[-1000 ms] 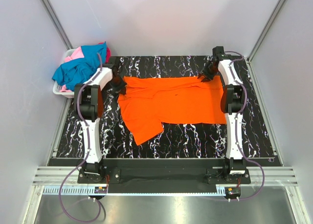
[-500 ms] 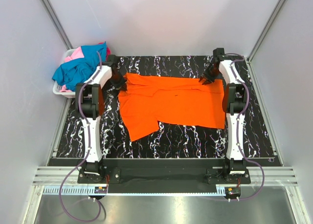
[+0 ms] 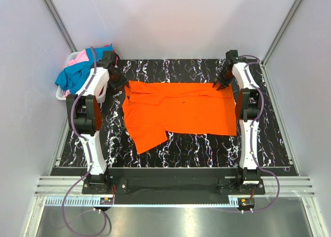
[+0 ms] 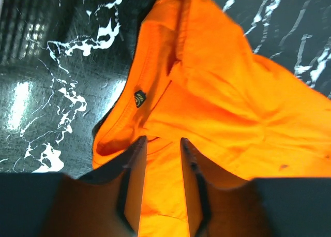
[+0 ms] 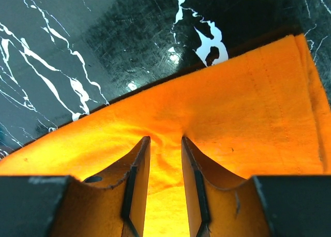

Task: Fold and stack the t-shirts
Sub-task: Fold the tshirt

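The orange t-shirt lies spread flat on the black marbled table, with one sleeve pointing toward the near side. My left gripper is opening above the shirt's far-left end near the collar; in the left wrist view cloth fills the gap between the fingers, and the neck label shows just ahead. My right gripper is part open over the shirt's far-right corner; in the right wrist view the cloth puckers between the fingertips. Teal and pink shirts lie heaped in the basket.
A white slatted basket stands off the table's far-left corner, beside my left arm. Grey walls close in the left, right and far sides. Bare black marbled table shows on the near side of the orange shirt.
My left gripper has moved back and left toward the basket. The shirt now lies tauter and straighter along its far edge. My right gripper has barely moved.
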Action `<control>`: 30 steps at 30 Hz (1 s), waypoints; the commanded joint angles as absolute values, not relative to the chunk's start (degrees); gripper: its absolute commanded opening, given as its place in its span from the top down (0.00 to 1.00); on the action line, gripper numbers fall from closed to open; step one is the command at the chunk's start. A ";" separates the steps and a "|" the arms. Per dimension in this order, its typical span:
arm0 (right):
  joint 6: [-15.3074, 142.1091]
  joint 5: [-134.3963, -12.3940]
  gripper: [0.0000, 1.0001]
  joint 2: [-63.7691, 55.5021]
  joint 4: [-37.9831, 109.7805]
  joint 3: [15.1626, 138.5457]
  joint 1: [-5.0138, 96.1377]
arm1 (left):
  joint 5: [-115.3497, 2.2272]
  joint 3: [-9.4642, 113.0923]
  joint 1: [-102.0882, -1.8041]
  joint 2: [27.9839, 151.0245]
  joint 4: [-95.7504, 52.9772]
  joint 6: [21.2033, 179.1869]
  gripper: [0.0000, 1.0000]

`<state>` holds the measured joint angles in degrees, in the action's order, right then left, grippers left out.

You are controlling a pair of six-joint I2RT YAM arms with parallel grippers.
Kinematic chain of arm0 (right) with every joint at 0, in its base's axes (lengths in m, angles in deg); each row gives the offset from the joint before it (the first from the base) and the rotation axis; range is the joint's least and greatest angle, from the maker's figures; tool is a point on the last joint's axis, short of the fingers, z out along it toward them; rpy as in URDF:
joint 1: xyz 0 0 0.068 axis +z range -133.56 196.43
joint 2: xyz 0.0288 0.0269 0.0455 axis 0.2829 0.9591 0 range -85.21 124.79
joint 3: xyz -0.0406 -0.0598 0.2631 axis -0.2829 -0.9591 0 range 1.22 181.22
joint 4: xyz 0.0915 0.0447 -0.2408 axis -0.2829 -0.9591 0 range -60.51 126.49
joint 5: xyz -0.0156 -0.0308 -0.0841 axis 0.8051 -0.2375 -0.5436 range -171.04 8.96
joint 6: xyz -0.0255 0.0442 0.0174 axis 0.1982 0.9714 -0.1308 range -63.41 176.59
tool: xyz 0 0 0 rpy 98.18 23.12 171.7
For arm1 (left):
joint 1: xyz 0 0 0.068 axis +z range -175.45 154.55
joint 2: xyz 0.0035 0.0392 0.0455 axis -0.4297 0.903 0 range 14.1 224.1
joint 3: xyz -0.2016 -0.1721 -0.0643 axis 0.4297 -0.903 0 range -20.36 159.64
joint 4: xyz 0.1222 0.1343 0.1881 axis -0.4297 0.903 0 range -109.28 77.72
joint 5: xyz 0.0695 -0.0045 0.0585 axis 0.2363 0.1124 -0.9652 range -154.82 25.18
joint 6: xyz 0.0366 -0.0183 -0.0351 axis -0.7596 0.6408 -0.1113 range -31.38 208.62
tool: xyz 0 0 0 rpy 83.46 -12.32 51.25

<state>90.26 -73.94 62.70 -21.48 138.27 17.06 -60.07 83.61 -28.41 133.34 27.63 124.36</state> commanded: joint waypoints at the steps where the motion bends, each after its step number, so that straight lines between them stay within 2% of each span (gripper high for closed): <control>1: 89.46 -74.44 0.63 60.16 -22.13 139.74 16.79 | -58.23 82.48 -28.26 130.03 26.07 123.07 0.60; 9: 89.11 -74.88 0.62 59.37 -22.22 138.33 16.87 | -52.71 76.60 -28.26 129.50 24.23 124.91 0.54; 19: 89.19 -74.71 0.63 59.89 -22.13 138.33 16.87 | -51.20 73.07 -28.26 129.94 22.11 125.88 0.64; 30: 89.19 -74.36 0.63 60.07 -22.13 138.68 16.87 | -53.13 73.42 -28.35 132.57 20.44 126.06 0.66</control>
